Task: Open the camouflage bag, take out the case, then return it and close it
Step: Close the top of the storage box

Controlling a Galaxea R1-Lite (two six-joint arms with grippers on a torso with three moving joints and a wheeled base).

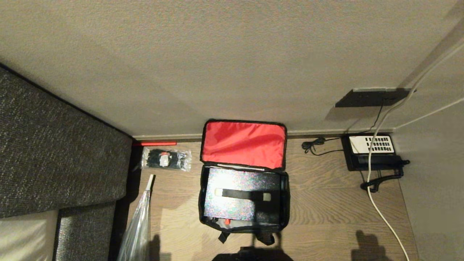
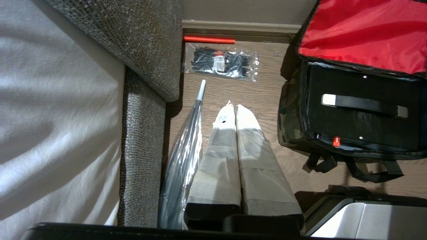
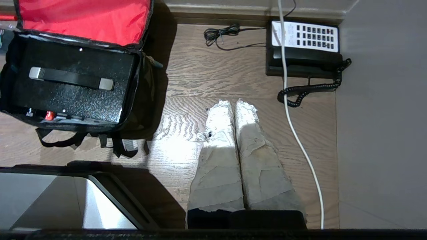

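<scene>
The camouflage bag [image 1: 286, 203] stands open on the wood floor against the wall, its red-lined lid [image 1: 243, 145] leaning back on the wall. Inside it lies the case [image 1: 239, 212], flat and black with a speckled top, a black strap handle [image 1: 243, 194] and a small red latch [image 1: 227, 220]. My left gripper [image 2: 235, 107] hangs shut and empty over bare floor left of the bag [image 2: 289, 113]. To the right of the bag [image 3: 146, 90] and the case [image 3: 66, 96], my right gripper [image 3: 233, 103] is shut and empty too. Neither gripper shows in the head view.
A clear packet of black cable ties [image 1: 166, 158] and a red rod [image 1: 154, 143] lie left of the bag. A grey sofa [image 1: 54, 156] fills the left side, with a clear-wrapped pole [image 1: 139, 224] beside it. On the right are a black telephone [image 1: 371, 152] and a white cable [image 1: 377, 203].
</scene>
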